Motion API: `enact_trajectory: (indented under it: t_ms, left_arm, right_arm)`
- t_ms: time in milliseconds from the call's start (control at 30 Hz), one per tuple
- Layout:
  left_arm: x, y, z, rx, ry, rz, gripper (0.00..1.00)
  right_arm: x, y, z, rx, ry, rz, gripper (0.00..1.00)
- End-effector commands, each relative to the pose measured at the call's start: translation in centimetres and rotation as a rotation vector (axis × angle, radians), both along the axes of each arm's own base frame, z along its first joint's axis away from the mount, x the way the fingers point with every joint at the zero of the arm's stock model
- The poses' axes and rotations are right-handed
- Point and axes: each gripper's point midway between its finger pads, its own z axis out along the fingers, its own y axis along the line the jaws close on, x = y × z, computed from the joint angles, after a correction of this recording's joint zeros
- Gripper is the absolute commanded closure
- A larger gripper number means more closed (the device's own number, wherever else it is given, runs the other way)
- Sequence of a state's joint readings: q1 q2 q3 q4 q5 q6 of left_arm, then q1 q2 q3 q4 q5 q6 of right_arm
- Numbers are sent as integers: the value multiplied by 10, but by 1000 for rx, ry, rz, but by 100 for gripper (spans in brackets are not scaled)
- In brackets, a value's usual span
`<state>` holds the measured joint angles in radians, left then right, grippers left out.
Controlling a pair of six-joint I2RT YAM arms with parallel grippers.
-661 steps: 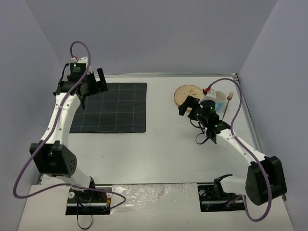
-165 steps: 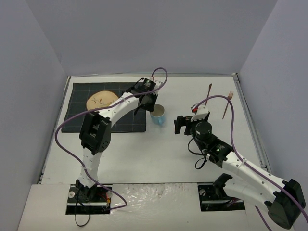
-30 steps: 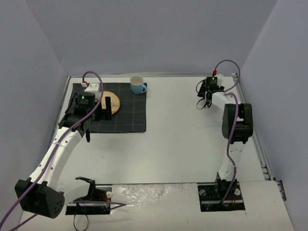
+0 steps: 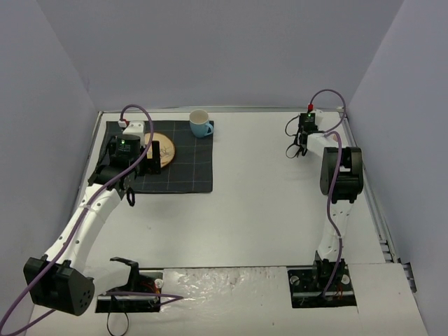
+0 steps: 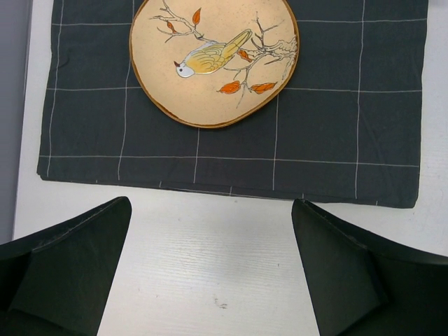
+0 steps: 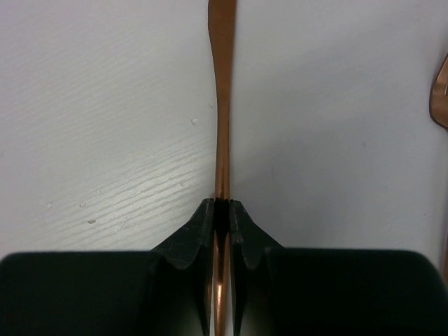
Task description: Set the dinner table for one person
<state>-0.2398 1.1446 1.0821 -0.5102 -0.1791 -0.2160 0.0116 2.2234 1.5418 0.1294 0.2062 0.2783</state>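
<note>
Right end effector [image 6: 222, 210]: jaws now closed on the slim copper handle of a utensil [image 6: 222, 105], which lies flat on the surface [image 4: 266, 210] at its far right corner. A second ago the jaws were seen partly apart over the same spot, so the grip has only just been made. The pinch is taken low on the handle. The working end is out of view, so fork, knife or spoon cannot be told.

A second utensil [image 6: 441, 98], also copper, is glimpsed at the right of the wrist view, apart from the held one and untouched.

Left end effector [image 5: 211, 203]: jaws wide apart, nothing between them, held above the near edge of the placemat [image 5: 336, 140], as a second ago.

Plate [image 5: 213, 59] is set on the placemat toward its far edge. Cup [image 4: 200, 124] stands at the placemat's far right corner. Both are unmoved over the last second.

Judgement: plate and cup are taken as done and cutlery is the step in hand. With the grip closed, the utensil is judged ready to be lifted and carried across to the placemat. The second utensil remains to be fetched.
</note>
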Motion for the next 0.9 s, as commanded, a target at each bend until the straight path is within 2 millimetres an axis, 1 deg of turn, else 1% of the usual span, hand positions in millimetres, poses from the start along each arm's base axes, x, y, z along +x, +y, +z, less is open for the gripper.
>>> enact_trajectory:
  t_ms: [0, 67, 100, 200, 267, 367, 400, 433, 567, 633, 700, 767, 800, 867]
  left_arm:
    - [11, 6, 30, 2, -109, 25, 3]
    - [10, 6, 31, 2, -109, 25, 3]
    - [10, 6, 31, 0, -109, 24, 3]
    - [10, 6, 33, -5, -113, 28, 3]
    - [10, 6, 33, -10, -115, 30, 3]
    - [9, 7, 35, -16, -121, 37, 3]
    - [9, 7, 36, -21, -124, 39, 3]
    - [9, 7, 37, -24, -126, 40, 3]
    - [9, 10, 38, -37, -134, 53, 3]
    - [9, 15, 39, -37, -136, 68, 3]
    - [8, 18, 40, -37, -140, 83, 3]
    - [8, 22, 40, -36, -142, 96, 3]
    - [8, 24, 40, -38, -143, 106, 3]
    - [8, 27, 40, -39, -143, 122, 3]
  right_arm:
    - [-16, 0, 28, -20, -9, 6, 100]
    - [-27, 2, 41, -34, -21, 10, 100]
    - [-31, 6, 45, -39, -25, 16, 100]
    - [-50, 27, 62, -35, -57, 47, 100]
    - [-64, 43, 70, -27, -77, 66, 100]
    - [-89, 76, 80, -18, -104, 122, 100]
    - [-97, 88, 89, -8, -125, 142, 100]
    - [-105, 98, 93, -2, -137, 160, 100]
    - [-137, 129, 93, 16, -148, 223, 100]
    - [-150, 149, 100, 31, -165, 267, 100]
    - [-159, 172, 113, 64, -199, 313, 100]
    - [-172, 206, 122, 95, -220, 381, 100]
    - [-175, 219, 126, 115, -230, 395, 100]
    - [-184, 251, 132, 160, -247, 439, 100]
